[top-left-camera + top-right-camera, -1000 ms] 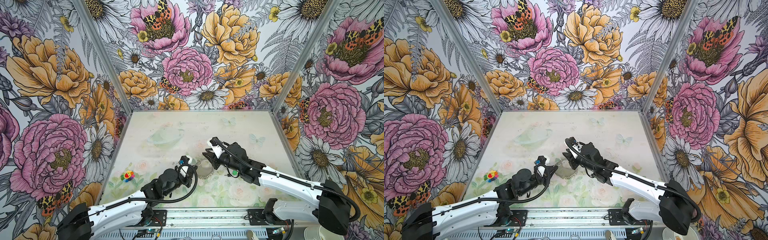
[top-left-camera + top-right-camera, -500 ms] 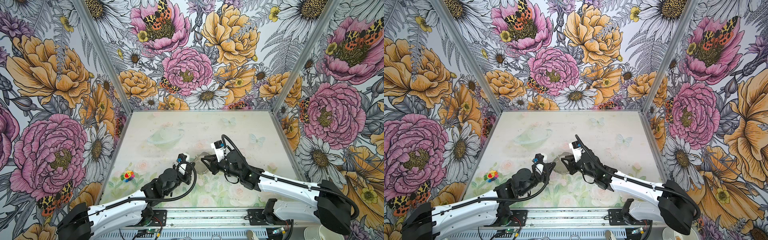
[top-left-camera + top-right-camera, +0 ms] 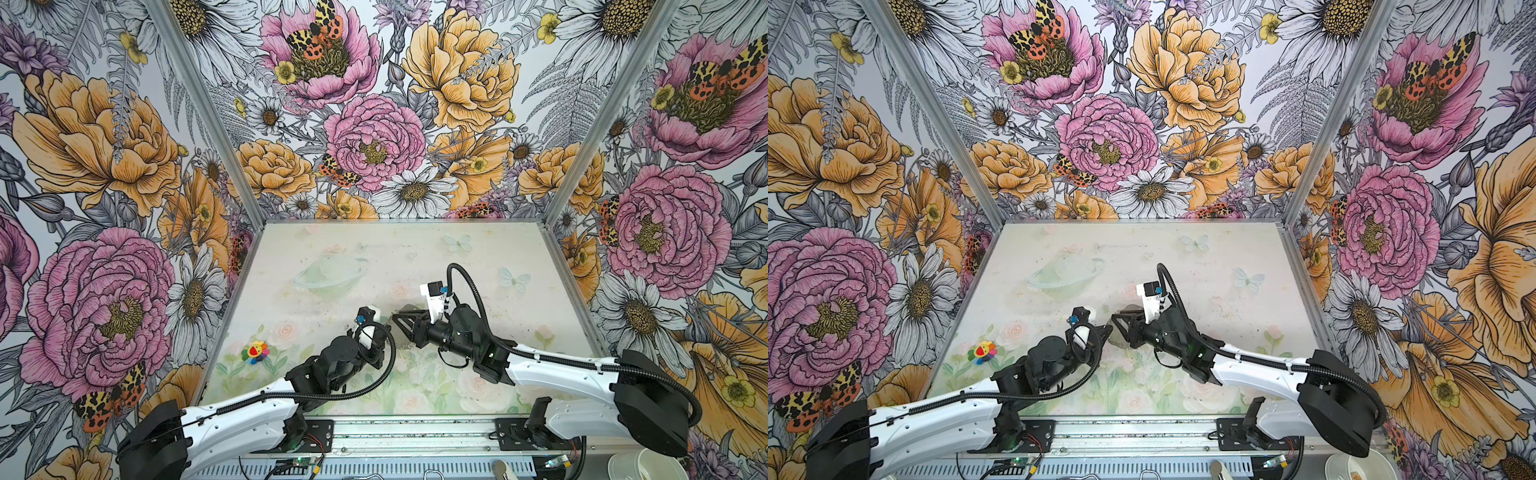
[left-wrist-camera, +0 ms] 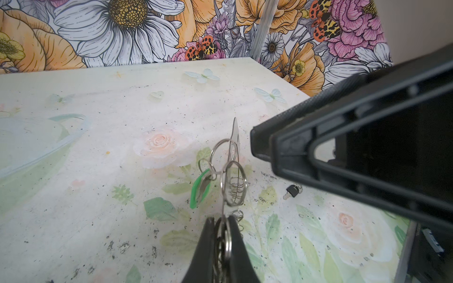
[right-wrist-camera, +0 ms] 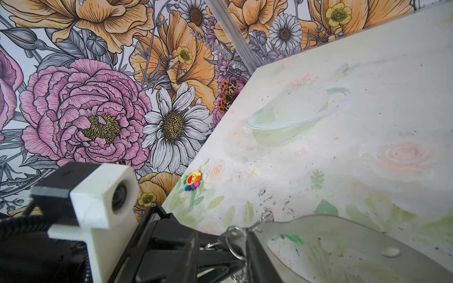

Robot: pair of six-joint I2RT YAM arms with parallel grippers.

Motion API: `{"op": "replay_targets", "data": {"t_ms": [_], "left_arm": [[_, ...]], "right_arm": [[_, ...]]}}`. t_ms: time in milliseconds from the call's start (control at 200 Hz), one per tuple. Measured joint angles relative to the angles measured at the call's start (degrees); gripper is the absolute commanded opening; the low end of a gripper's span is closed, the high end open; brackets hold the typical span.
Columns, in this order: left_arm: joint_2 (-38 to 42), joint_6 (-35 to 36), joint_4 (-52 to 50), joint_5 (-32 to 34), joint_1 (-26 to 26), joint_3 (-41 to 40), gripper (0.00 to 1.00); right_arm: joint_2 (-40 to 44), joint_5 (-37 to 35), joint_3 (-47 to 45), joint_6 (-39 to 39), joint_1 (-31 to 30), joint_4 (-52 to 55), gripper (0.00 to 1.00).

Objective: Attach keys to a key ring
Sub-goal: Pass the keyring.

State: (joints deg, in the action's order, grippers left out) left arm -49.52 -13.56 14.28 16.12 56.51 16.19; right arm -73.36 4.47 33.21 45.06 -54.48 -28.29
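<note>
- Bottom centre, left wrist view: left gripper (image 4: 221,220) pinches the key ring (image 4: 234,132), held edge-on.
- Just beyond, a green-tagged key (image 4: 199,188) hangs from it, apparently attached.
- Further right, a dark key (image 4: 291,192) lies loose: still to do.
- Right wrist view shows the right gripper (image 5: 221,236) part-open at the ring's edge; top views hide the keys.

**Lighting and focus.** Soft, even light, seemingly from above, fills both top views. The pale tabletop (image 3: 415,257) is bright, shadows under the arms are faint, and wide-angle perspective splays the wall frames outward. In the left wrist view, the left pincer (image 4: 221,220) nearest the lens is blurred, while the tabletop at mid-distance is sharp. In the right wrist view, the right pincer (image 5: 221,239) and the key ring (image 5: 355,225) are out of focus, and its grey plate mirrors the tabletop's pale colours.
</note>
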Motion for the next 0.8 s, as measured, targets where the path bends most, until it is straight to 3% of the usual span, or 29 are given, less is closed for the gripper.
{"op": "replay_targets", "data": {"t_ms": [275,801], "left_arm": [[-0.11,-0.02,1.25,0.00,0.00,0.09,0.00],[-1.36,-0.24,1.62,0.22,0.00,0.11,0.00]], "right_arm": [[-2.38,-0.20,-0.07,2.08,0.00,-0.57,0.37],[-4.28,1.42,-0.07,3.39,-0.11,-1.79,0.25]]}}
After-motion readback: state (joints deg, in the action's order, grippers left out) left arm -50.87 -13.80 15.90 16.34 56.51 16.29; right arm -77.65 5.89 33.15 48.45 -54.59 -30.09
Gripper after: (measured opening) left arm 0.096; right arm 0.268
